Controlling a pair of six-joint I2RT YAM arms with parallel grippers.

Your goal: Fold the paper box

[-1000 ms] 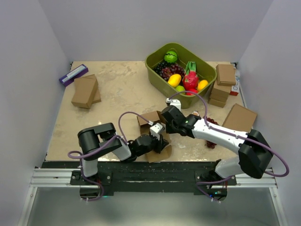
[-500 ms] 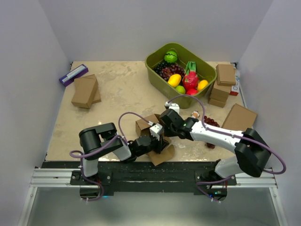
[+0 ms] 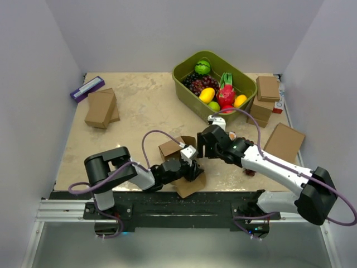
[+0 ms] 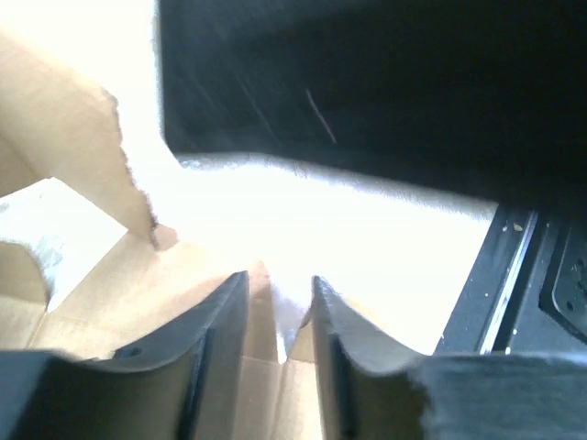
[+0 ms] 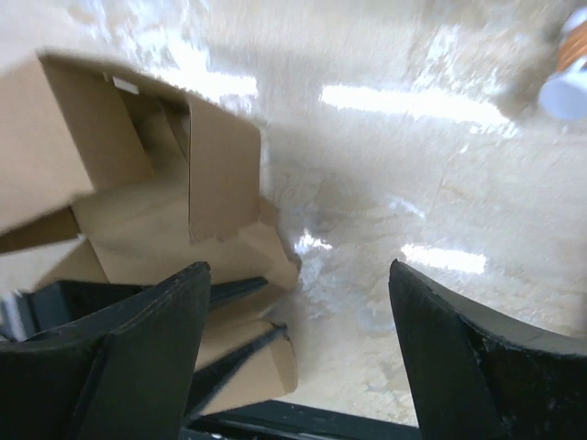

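Releasing flap of paper box (image 3: pixel 170 149), L jaws narrow; R jaws wide, just beside it.

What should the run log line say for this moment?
task: fold paper box, half-folded | left gripper: jaws opening at its flap | right gripper: jaws open, beside box

Open tabletop (image 3: pixel 139 114) left of paper box (image 3: pixel 170 148) — green bin (image 3: pixel 187 94) behind, brown stacks (image 3: pixel 268 88) at right
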